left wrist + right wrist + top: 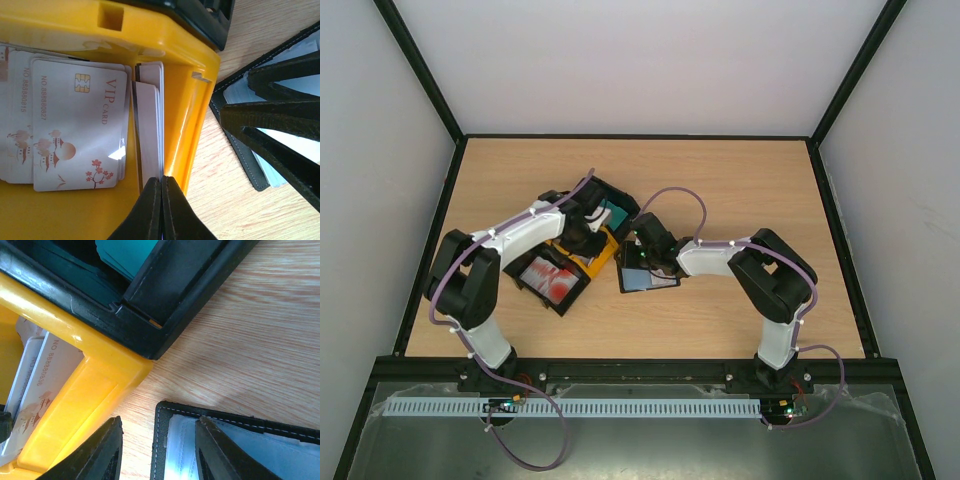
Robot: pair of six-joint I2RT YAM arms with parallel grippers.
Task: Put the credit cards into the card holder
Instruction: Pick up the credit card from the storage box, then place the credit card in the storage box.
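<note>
Left pincer nips shut on the edge of an upright pale credit card in the yellow tray, a grip the overhead view hides beneath the bent arm. Right pincer, open, straddles a corner of the card holder on bare table, just beside the tray.

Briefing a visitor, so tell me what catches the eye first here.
The yellow tray mid-table, with pale VIP cards lying flat in it. The left gripper, jaws shut on an upright card at the tray's wall. Beside it, the open black card holder under the right gripper.
</note>
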